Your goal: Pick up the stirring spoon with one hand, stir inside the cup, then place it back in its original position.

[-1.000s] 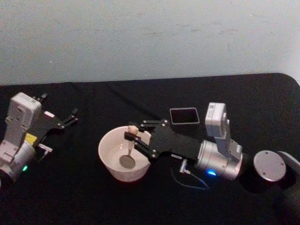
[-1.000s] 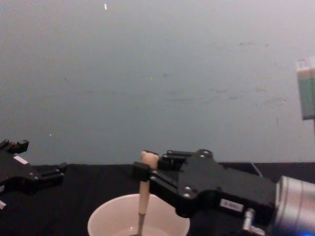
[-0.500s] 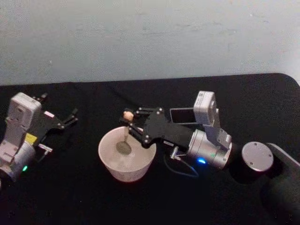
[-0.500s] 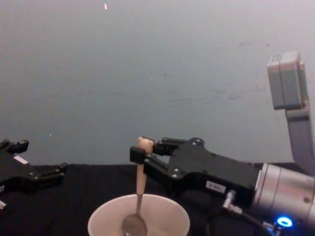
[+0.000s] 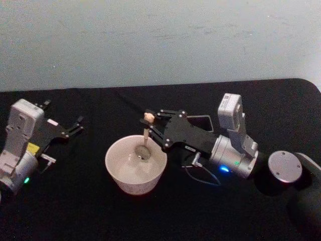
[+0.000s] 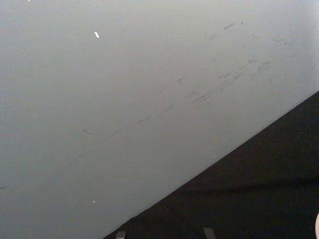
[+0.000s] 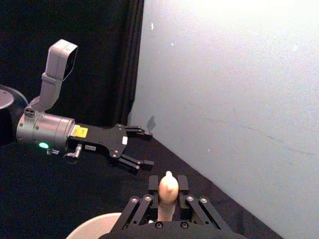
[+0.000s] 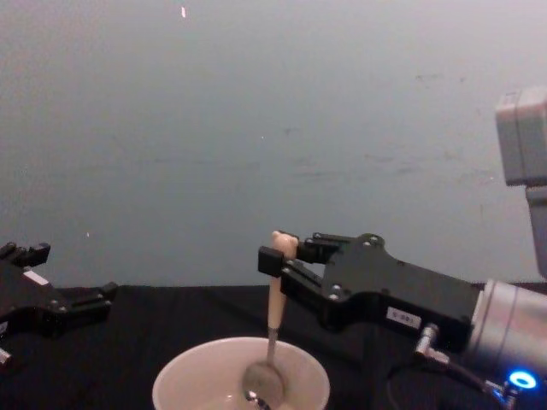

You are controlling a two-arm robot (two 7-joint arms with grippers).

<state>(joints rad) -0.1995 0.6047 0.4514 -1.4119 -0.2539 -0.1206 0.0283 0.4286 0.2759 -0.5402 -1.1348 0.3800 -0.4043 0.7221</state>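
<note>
The cream-white cup [image 5: 120,170] [image 8: 184,376] stands on the black table, centre left. My right gripper [image 5: 151,127] [image 8: 275,261] reaches in from the right above the cup's far right rim and is shut on the stirring spoon [image 5: 146,131] [image 8: 274,299]. The peach handle stands nearly upright, with the bear head [image 7: 167,187] poking up between the fingers, and the silvery bowl [image 5: 143,152] [image 8: 263,383] hangs inside the cup. The dark grey holder [image 5: 206,120] is partly hidden behind the right gripper's body. My left gripper [image 5: 64,120] [image 7: 142,148] rests open at the far left.
A thin cable [image 5: 203,179] loops in the air below my right wrist. A silver round disc [image 5: 285,166] of the right arm sits at the far right. The table [image 5: 100,216] ends at the pale wall behind.
My right gripper has carried the spoon from the cup's middle to its far right side. The spoon's bowl swept through the cup. The left arm stayed still.
</note>
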